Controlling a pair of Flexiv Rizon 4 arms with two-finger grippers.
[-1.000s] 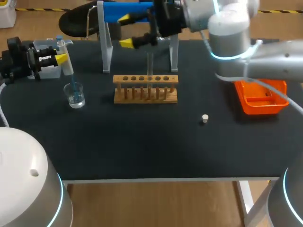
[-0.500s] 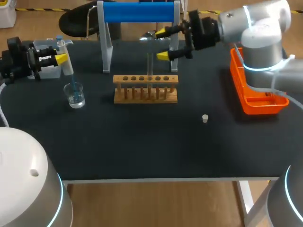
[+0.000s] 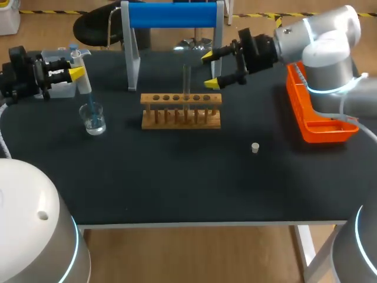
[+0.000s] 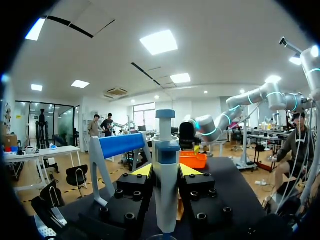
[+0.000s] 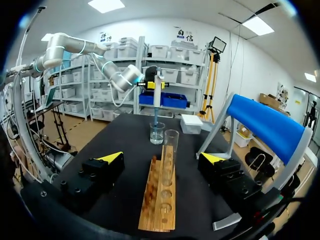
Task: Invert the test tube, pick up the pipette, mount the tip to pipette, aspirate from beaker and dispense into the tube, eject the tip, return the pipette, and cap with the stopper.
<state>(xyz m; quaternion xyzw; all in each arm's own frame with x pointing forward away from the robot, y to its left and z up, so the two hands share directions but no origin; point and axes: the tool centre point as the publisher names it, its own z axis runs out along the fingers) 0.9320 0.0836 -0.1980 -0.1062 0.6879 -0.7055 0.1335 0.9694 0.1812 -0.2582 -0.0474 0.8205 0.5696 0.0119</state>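
Observation:
My left gripper is shut on the white and blue pipette, held upright at the table's far left. Its tip dips into the small glass beaker. In the left wrist view the pipette stands clamped between the fingers of the left gripper. A clear test tube stands upright in the wooden rack. My right gripper hangs open just right of the tube, holding nothing. In the right wrist view the tube and rack lie ahead of the right gripper, the beaker beyond. A small white stopper lies on the table.
A blue-topped pipette stand rises behind the rack. A tip box sits behind the left gripper. An orange bin stands at the right edge, close under the right arm.
My right gripper has drawn back to the right, from above the rack near the stand to a spot beside the tube, staying open. The left arm and pipette have kept still.

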